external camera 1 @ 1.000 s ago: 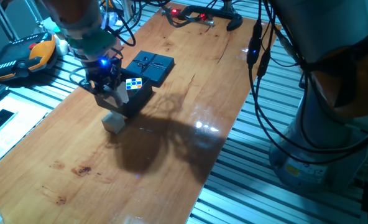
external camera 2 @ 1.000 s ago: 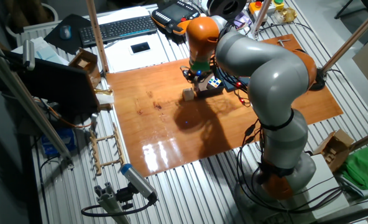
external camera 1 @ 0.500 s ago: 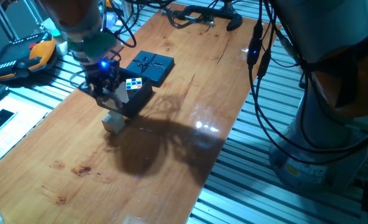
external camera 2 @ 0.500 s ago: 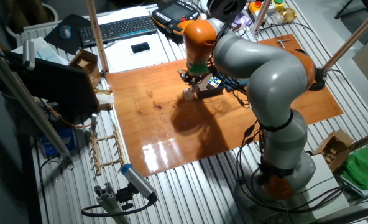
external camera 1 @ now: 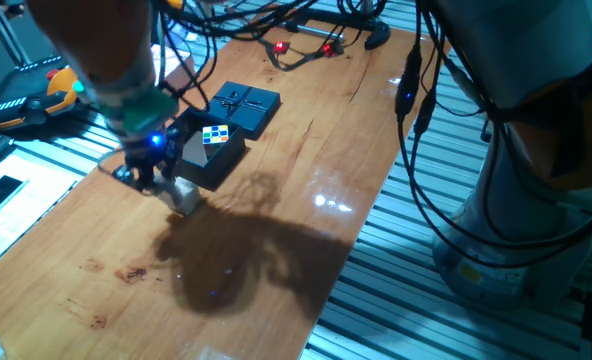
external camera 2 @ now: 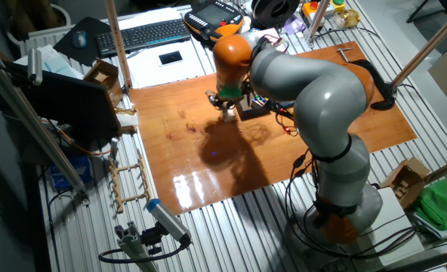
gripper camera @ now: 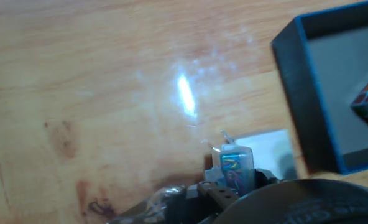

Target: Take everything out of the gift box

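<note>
On the tabletop: wooden board, glossy, with a dark arm shadow across its middle.
Gift box: black, open, sitting near the board's left edge; in the hand view its wall fills the right side.
Lid: flat, black, with a bow, lying just behind the box and touching or nearly touching it.
Puzzle cube: multicoloured with white faces, inside the box.
Beige cube: on the bare wood just in front of the box, outside it.
Gripper: low over the wood, just beside the beige cube, left of the box.
Fingers: slightly open, most likely holding something; what it is cannot be told.
Obstruction: the arm's wrist covers the box's left corner.
Surroundings: keyboard and orange-black pendant off the board; cables at the far end.
</note>
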`<state>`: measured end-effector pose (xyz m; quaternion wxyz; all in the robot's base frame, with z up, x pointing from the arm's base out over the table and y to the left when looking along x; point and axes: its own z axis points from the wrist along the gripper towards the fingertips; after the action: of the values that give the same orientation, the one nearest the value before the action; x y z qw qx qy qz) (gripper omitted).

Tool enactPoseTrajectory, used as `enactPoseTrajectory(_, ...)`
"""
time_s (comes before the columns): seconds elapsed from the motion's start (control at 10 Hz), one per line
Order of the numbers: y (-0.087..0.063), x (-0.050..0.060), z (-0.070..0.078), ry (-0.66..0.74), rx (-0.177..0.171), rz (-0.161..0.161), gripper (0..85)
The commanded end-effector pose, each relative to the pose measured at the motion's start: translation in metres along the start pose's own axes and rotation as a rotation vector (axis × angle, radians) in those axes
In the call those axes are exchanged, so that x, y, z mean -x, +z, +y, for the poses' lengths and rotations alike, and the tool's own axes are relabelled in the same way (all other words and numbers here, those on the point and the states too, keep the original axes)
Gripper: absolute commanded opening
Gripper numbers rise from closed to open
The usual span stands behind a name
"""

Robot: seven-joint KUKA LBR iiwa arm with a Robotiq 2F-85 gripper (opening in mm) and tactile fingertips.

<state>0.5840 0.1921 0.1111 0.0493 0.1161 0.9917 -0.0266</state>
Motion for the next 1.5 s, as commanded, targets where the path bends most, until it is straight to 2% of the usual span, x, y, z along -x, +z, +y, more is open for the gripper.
enactPoseTrajectory(0.0, 0.005, -0.002, 0.005, 0.001, -0.005, -0.010, 0.7)
enactPoseTrajectory(0.4, 0.029, -0.004, 0.016, -0.033, -0.040, -0.030, 0.7)
enactPoseTrajectory(0.7, 0.041, -0.003, 0.020, -0.032, -0.033, -0.037, 2.0)
enactPoseTrajectory(1.0, 0.046, -0.003, 0.020, -0.015, -0.041, -0.055, 42.3)
enactPoseTrajectory(1.1, 0.048, -0.003, 0.020, -0.015, -0.035, -0.055, 45.7)
enactPoseTrajectory(1.4, 0.046, -0.003, 0.019, -0.031, -0.033, -0.045, 47.3)
